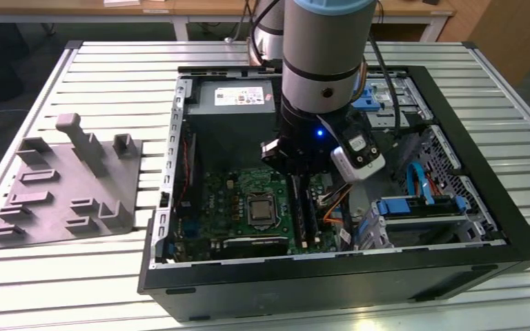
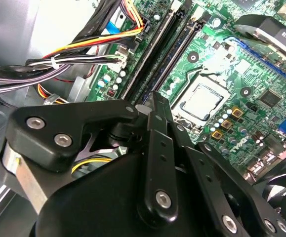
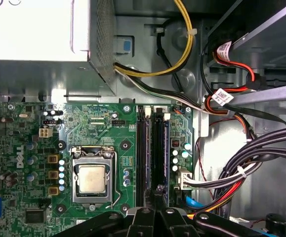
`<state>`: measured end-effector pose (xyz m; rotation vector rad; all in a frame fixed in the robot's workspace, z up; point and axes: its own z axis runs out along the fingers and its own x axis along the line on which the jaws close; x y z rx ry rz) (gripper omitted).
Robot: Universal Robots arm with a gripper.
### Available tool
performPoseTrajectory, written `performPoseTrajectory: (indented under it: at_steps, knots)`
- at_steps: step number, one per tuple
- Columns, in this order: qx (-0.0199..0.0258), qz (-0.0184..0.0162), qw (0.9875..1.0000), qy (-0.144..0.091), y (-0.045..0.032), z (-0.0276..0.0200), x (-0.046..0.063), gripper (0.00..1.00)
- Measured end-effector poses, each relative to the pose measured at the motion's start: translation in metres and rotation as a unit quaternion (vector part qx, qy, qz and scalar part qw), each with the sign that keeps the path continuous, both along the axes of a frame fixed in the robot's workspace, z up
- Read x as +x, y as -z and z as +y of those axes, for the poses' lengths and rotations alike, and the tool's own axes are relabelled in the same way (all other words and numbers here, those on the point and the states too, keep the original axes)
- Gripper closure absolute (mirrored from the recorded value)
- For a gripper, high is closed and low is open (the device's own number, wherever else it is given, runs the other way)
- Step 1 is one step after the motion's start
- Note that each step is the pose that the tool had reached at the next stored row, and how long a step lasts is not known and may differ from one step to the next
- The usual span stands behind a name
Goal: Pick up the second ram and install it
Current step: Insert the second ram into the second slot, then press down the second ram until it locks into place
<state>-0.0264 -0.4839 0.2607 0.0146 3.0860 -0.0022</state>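
In the exterior view my gripper (image 1: 290, 172) reaches down into the open computer case (image 1: 486, 255), over the green motherboard (image 1: 237, 200). Two long memory slots (image 3: 141, 148) run side by side next to the processor socket (image 3: 92, 178). The second ram (image 3: 161, 148) stands edge-up as a thin dark bluish strip in the slot farther from the socket, also visible as a dark strip (image 1: 300, 210). My gripper (image 3: 158, 193) is shut, its black fingers together right over one end of that strip. In the second wrist view the gripper (image 2: 152, 98) points at the slots' (image 2: 167, 44) end. Contact cannot be judged.
Bundles of black, yellow and red cables (image 3: 241, 173) hang beside the slots. The silver power supply (image 3: 39, 34) sits at the far end of the board. A grey holder tray (image 1: 67, 186) with upright posts lies on the slatted table at the exterior view's left.
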Motion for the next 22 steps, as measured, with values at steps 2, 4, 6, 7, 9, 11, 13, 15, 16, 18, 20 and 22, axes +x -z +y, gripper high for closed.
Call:
performPoseTrajectory:
  at_steps: [2,4,6,7,9,11,13,15,16,18,20,22]
  knots:
    - [0.0001,0.0,1.0,0.0,0.0,0.0,0.0,0.9]
    - [0.0001,0.0,1.0,0.0,0.0,0.0,0.0,0.9]
    - [0.0001,0.0,1.0,0.0,0.0,0.0,0.0,0.9]
    - [0.0001,0.0,1.0,0.0,0.0,0.0,0.0,0.9]
    - [0.0001,0.0,1.0,0.0,0.0,0.0,0.0,0.9]
    - [0.0003,0.0,1.0,0.0,0.0001,0.0002,0.0,0.9]
    - [0.0025,0.0,1.0,0.0,0.0008,0.0019,0.0,0.9]
    - [0.0067,0.0,1.0,0.0,0.0024,0.0051,0.0,0.9]
    - [0.0083,0.0,1.0,0.0,0.0033,0.0076,0.0,0.9]
    - [0.0101,-0.0001,0.9999,0.0,0.0063,0.014,0.0,0.9]
    - [0.0102,0.0,0.9999,0.0,0.01,0.0232,0.0,0.9]
    - [0.0102,0.0,0.9999,0.0,0.0136,0.0299,0.0,0.9]
